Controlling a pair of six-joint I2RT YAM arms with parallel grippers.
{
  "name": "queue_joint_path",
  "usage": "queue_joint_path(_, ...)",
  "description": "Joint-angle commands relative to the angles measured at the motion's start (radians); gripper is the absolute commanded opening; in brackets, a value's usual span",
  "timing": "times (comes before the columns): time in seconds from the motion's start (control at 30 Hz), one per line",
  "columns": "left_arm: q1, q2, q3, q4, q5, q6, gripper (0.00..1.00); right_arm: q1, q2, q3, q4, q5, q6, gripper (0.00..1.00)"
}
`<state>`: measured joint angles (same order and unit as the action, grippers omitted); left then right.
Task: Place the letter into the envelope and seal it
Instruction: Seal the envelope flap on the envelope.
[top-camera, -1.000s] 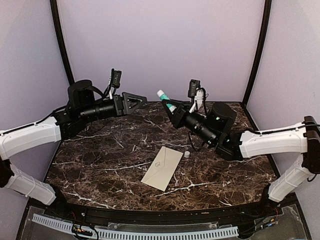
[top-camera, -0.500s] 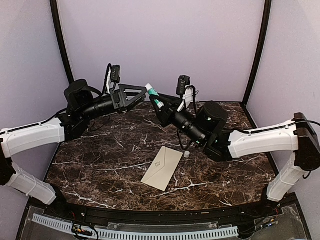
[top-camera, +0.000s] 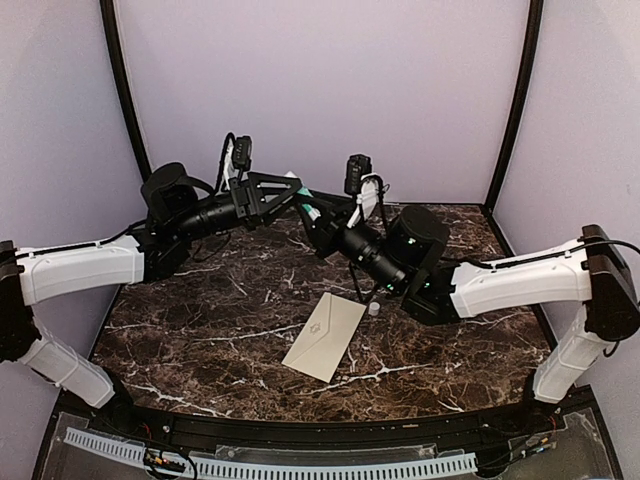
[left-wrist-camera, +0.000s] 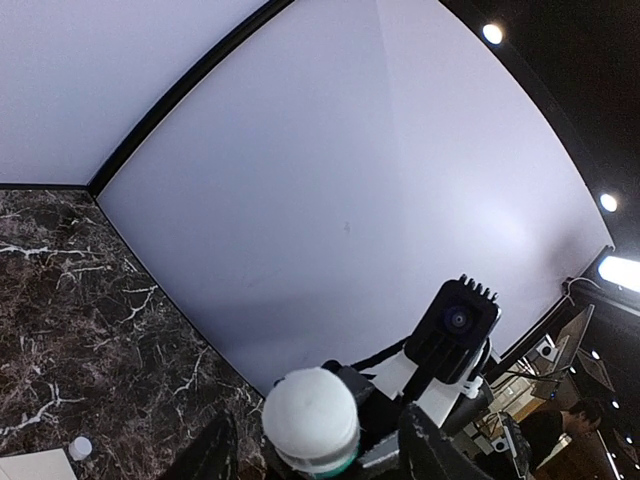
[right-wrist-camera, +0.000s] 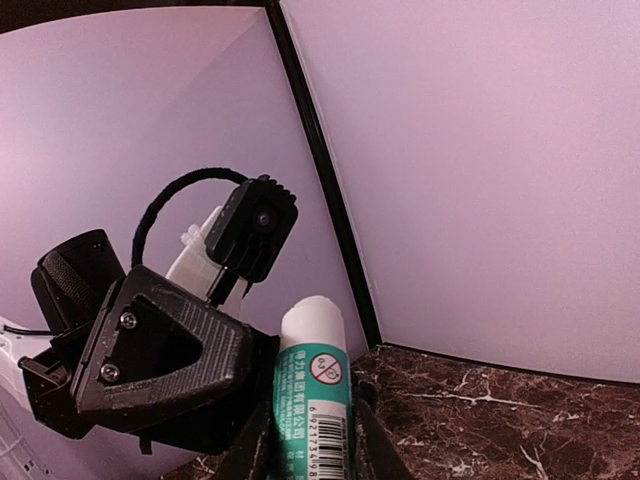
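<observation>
The cream envelope (top-camera: 325, 336) lies flat and slantwise on the marble table (top-camera: 200, 330), its small emblem facing up. The letter is in view. High over the back of the table, my right gripper (top-camera: 318, 215) is shut on a green glue stick (right-wrist-camera: 312, 385) whose white end points up and to the left. My left gripper (top-camera: 298, 192) meets it from the left. Its fingers stand on either side of that white end (left-wrist-camera: 311, 410) with a gap on each side, so it is open around it. A corner of the envelope (left-wrist-camera: 30, 468) shows in the left wrist view.
A small white cap (top-camera: 373, 309) stands on the table just right of the envelope's far end, also in the left wrist view (left-wrist-camera: 79, 447). Lilac walls with black corner posts (top-camera: 515, 100) close in the back and sides.
Both arms have swung toward each other above the back of the table. The left gripper's fingers have come round the glue stick's white end. The envelope and cap have not moved.
</observation>
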<state>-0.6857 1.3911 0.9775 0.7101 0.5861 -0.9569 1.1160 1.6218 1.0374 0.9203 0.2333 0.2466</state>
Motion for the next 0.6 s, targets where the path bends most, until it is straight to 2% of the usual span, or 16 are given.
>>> queue_joint_path(0.0, -0.005, 0.013, 0.025, 0.078, 0.024, -0.035, 0.50, 0.019, 0.016, 0.035, 0.028, 0.009, -0.031, 0.23)
queue_joint_path(0.3, -0.005, 0.021, 0.023, 0.088, 0.025, -0.046, 0.33, 0.030, 0.035, 0.049, 0.000, 0.032, -0.057, 0.24)
queue_joint_path(0.57, -0.004, 0.019, 0.020, 0.085, 0.023, -0.046, 0.24, 0.034, 0.039, 0.050, -0.003, 0.048, -0.070, 0.25)
